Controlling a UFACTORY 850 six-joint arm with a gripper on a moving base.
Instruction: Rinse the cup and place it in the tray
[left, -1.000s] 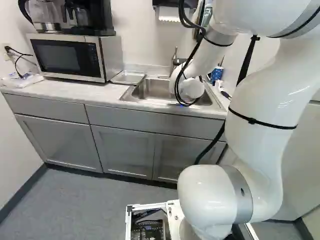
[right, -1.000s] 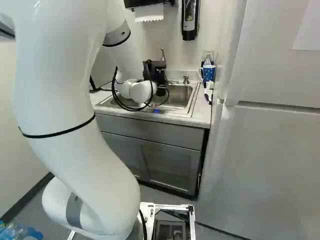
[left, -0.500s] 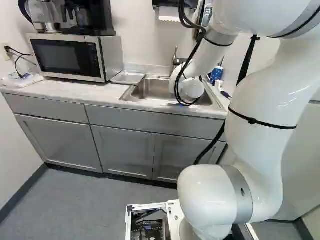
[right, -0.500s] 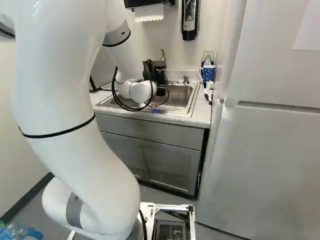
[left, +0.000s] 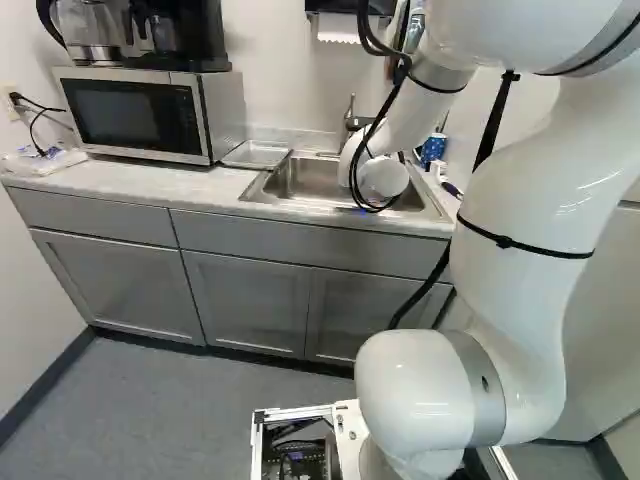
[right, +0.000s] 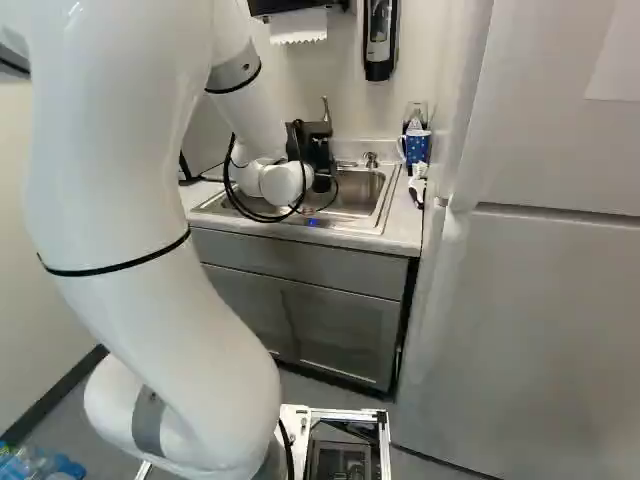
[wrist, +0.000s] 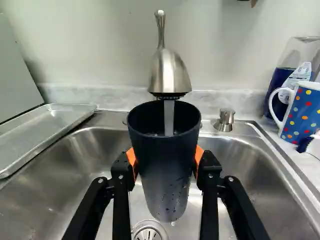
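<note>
At the sink in the right base view is my gripper (right: 312, 146), its fingers hidden there by the wrist. In the wrist view the gripper (wrist: 165, 162) is shut on a dark cup (wrist: 166, 170), one orange pad on each side. The cup stands upright, mouth up, over the sink basin (wrist: 90, 165) and above its drain. A stream of water (wrist: 169, 117) falls from the faucet (wrist: 169, 75) into the cup, and droplets cling to its lower wall. The metal tray (wrist: 45, 127) lies beside the sink, on the microwave's side.
A dotted blue mug (wrist: 302, 112) and a clear bottle (wrist: 285, 75) stand on the counter beyond the sink's other edge. A small metal knob (wrist: 226, 120) rises next to the faucet. The microwave (left: 140, 112) stands near the tray, and a fridge (right: 540, 300) borders the counter.
</note>
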